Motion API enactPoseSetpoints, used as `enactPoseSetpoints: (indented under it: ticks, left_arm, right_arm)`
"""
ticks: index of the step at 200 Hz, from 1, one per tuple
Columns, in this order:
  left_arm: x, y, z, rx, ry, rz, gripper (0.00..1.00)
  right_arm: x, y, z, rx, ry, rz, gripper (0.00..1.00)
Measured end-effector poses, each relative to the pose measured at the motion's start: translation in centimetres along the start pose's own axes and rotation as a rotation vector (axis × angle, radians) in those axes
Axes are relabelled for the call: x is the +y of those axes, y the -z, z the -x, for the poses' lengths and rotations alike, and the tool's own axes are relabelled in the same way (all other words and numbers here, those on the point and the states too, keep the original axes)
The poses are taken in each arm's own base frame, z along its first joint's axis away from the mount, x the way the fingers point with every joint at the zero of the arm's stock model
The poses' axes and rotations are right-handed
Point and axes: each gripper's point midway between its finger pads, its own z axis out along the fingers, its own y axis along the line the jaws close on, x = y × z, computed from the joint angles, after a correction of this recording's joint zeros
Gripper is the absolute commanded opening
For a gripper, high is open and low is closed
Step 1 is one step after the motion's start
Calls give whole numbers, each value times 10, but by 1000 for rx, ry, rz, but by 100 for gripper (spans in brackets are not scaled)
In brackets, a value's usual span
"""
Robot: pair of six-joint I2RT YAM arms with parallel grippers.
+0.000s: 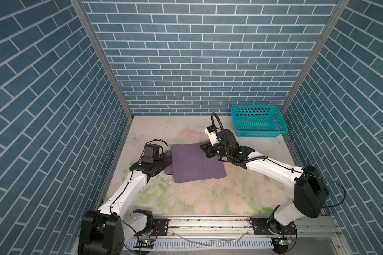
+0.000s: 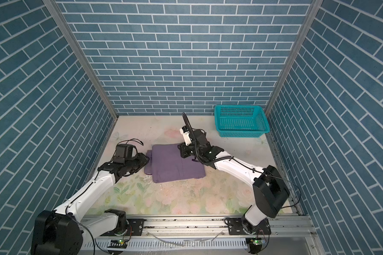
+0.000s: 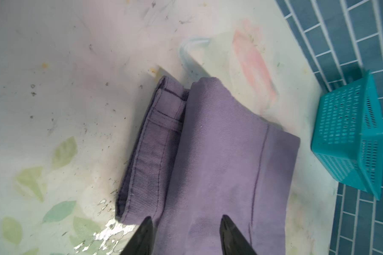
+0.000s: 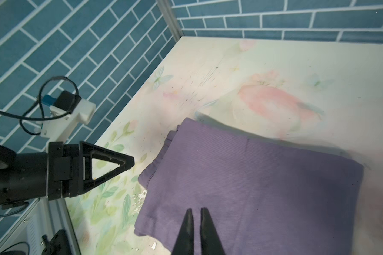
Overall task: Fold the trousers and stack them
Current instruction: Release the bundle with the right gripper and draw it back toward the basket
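top views high, downward; wrist cams close, seemingly share trousers [image 3: 219, 143]

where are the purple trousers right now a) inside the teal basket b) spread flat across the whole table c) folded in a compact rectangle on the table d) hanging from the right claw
c: the trousers lie folded in a rectangle on the table, apart from the basket.

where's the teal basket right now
In both top views the basket sits in the table's far right corner by the back wall, beyond the right gripper and apart from the folded trousers.
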Motion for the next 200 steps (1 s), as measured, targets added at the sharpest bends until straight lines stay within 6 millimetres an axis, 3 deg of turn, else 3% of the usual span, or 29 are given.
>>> enactPoseSetpoints:
  ticks: [22,37,65,84,120,150,200]
  left_arm:
    - [6,-15,-4,37,0,37,51]
    - [7,-23,-5,47,-1,43,59]
    - [3,-42,-12,76,-2,38,59]
    - [2,-56,-19,102,-11,52,52]
    - [-7,-68,-18,117,-19,51,18]
    - [-23,-55,-7,110,-29,48,0]
    - [-74,12,33,13,-97,-10,0]
  right_arm:
    - [-16,11,-12,-12,-26,-38,13]
    - [-24,15,-17,-15,-42,-57,13]
    - [-29,20,-15,-26,-47,-72,13]
    - [-33,23,-12,-37,-50,-87,13]
    - [-39,25,-18,-31,-54,-108,13]
    - [-46,25,-26,-5,-62,-133,13]
    - [-52,23,-29,7,-76,-149,13]
